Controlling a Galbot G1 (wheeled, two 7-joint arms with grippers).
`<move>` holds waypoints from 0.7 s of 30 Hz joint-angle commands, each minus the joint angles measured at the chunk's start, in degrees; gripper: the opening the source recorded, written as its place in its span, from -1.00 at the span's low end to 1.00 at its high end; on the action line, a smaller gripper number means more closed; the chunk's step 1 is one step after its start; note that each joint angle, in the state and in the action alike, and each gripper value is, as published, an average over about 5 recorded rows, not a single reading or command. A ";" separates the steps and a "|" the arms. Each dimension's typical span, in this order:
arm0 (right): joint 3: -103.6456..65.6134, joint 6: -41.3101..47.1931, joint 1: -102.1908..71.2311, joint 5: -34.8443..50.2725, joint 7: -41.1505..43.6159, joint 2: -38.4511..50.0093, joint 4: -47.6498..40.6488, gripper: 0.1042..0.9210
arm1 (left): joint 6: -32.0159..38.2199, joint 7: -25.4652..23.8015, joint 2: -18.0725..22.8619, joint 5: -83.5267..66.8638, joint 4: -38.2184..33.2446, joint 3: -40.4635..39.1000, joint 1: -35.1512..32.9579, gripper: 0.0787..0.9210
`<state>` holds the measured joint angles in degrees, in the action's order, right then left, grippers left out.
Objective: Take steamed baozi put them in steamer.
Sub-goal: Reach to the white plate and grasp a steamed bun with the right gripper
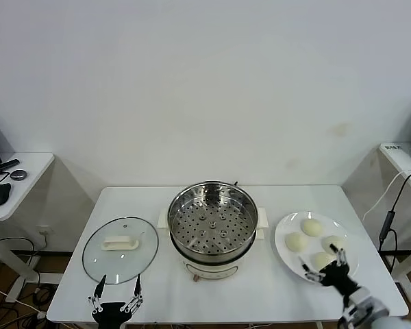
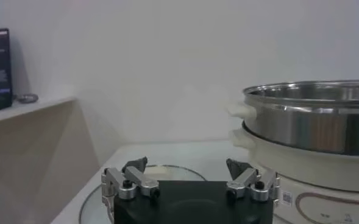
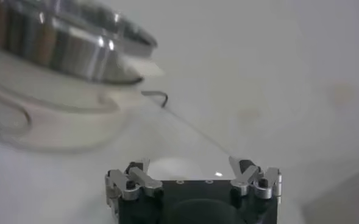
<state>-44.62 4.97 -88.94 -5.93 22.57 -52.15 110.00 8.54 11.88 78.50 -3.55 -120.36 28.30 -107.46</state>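
Evidently the first pick is in hand: all four steamed baozi (image 1: 313,242) lie on the white plate (image 1: 283,234), at three o'clock of the empty steamer (image 1: 213,223). The right gripper (image 1: 327,267), fingers spread, hovers at the plate's six o'clock edge, the nearest bun just beyond its fingertips (image 1: 341,255), untouched. Next it must straddle that bun and close gently. The left gripper (image 1: 116,291) idles, jaws spread, beside the glass lid (image 1: 120,249).

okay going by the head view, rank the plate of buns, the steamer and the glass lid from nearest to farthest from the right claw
1. Plate of baozi: on the table's right, directly under the open right claw.
2. Steamer: centre of the table.
3. Glass lid: far left, by the left claw.
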 commanded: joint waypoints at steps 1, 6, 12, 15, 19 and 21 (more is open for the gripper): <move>-0.71 5.73 13.78 -13.31 16.90 19.23 -6.34 0.76 | 2.80 -0.44 0.24 3.13 0.09 0.38 0.25 0.77; 10.48 0.68 27.80 -18.96 28.63 24.45 -15.37 0.76 | 3.45 -1.02 0.34 5.35 -0.49 0.44 -0.46 0.77; 30.57 -4.92 49.95 -21.76 36.08 24.72 -29.04 0.76 | 4.30 -0.99 1.03 7.43 -0.56 0.58 -0.92 0.77; 40.08 -6.80 58.72 -22.17 39.52 22.48 -34.67 0.76 | 4.31 -0.96 1.17 7.75 -0.43 0.79 -0.87 0.77; 49.74 -8.02 68.88 -22.99 44.00 17.90 -41.65 0.76 | 4.38 -0.97 1.26 8.21 -0.46 1.33 -0.82 0.77; 53.85 -8.21 73.07 -22.65 45.22 15.07 -44.94 0.76 | 4.46 -0.95 1.34 8.27 -0.49 1.59 -0.84 0.77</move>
<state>-12.13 -0.18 -40.72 -24.55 56.43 -34.97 80.82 12.34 11.03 79.62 3.05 -120.81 29.41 -108.20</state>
